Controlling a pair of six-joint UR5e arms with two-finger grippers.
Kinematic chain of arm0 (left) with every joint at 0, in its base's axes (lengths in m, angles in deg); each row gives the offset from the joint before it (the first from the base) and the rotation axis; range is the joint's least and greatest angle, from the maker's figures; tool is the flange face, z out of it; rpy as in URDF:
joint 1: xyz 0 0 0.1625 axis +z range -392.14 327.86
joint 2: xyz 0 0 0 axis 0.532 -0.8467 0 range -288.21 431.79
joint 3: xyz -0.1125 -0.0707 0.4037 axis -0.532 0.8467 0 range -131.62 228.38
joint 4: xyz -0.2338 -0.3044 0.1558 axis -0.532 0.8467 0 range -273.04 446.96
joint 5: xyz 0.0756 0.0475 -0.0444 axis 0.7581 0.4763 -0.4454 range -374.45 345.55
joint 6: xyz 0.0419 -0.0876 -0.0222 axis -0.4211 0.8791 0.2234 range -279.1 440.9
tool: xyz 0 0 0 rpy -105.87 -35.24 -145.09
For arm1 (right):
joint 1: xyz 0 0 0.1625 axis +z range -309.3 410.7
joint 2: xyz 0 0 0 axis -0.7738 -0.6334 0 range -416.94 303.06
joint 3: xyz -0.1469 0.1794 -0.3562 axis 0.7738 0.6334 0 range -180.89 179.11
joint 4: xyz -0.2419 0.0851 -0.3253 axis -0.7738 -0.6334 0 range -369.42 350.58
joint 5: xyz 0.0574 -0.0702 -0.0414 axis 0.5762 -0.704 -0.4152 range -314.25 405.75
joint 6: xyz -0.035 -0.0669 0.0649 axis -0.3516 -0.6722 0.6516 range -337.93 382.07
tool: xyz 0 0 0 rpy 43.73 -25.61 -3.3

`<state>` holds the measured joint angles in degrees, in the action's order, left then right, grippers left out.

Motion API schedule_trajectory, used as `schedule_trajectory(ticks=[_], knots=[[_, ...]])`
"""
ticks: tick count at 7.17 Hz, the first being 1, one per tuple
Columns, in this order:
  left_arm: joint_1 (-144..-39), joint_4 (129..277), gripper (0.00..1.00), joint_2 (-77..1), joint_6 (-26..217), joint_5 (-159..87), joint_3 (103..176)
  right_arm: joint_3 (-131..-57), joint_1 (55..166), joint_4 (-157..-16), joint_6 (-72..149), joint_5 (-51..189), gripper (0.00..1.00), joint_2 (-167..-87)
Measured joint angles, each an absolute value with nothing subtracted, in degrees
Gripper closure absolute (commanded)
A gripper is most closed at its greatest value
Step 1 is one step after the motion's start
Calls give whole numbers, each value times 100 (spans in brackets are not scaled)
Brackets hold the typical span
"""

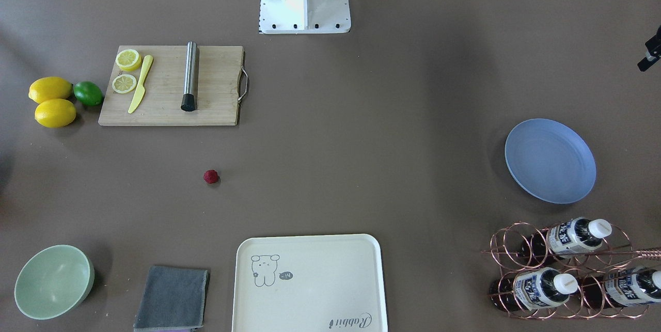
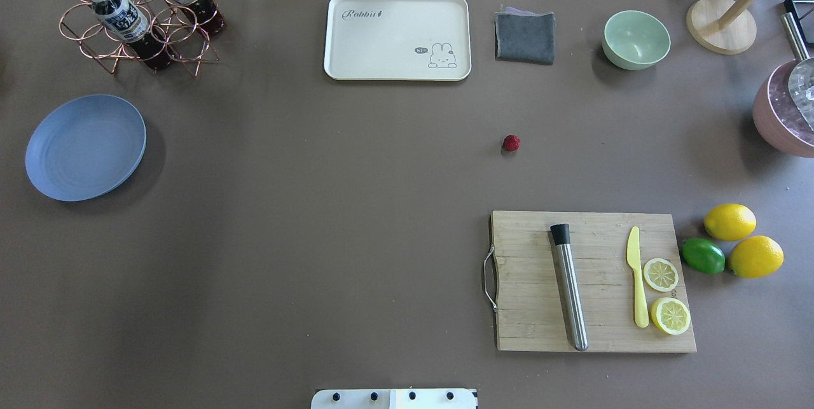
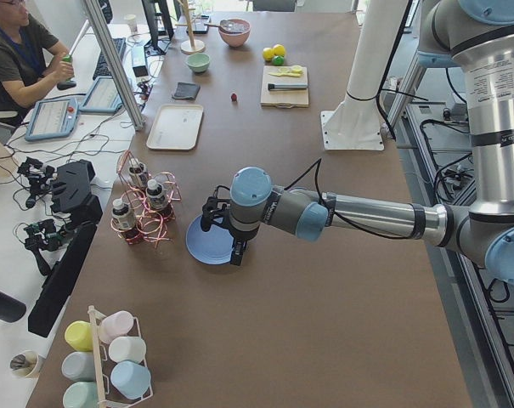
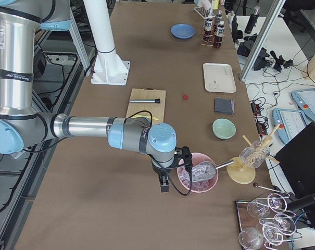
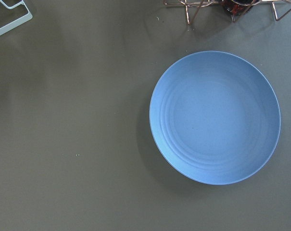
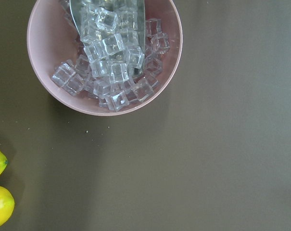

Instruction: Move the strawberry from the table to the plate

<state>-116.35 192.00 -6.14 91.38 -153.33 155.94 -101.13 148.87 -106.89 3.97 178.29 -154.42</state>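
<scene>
Dark-red strawberry [image 1: 210, 176] on table [image 1: 361, 141], well apart from plate [image 1: 550, 160].

strawberry [image 2: 510, 142] on table [image 2: 318, 218] | plate [image 2: 85, 147] well apart, robot's left

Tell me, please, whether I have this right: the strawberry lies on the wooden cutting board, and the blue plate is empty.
Not quite. The strawberry lies on the bare table, apart from the wooden cutting board, between it and the cream tray. The overhead exterior view shows this. The blue plate is indeed empty.
</scene>
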Motion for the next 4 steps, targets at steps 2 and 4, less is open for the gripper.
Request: schedule_trajectory(ticks=[2,4], knots=[[-11631,19222,2,-590,9148,-15332,15597,-10101,14887,-10689,396,17836,0,-15446],[-11627,19348,2,-528,9126,-15333,15585,-10105,14887,-10694,396,17845,0,-15449]])
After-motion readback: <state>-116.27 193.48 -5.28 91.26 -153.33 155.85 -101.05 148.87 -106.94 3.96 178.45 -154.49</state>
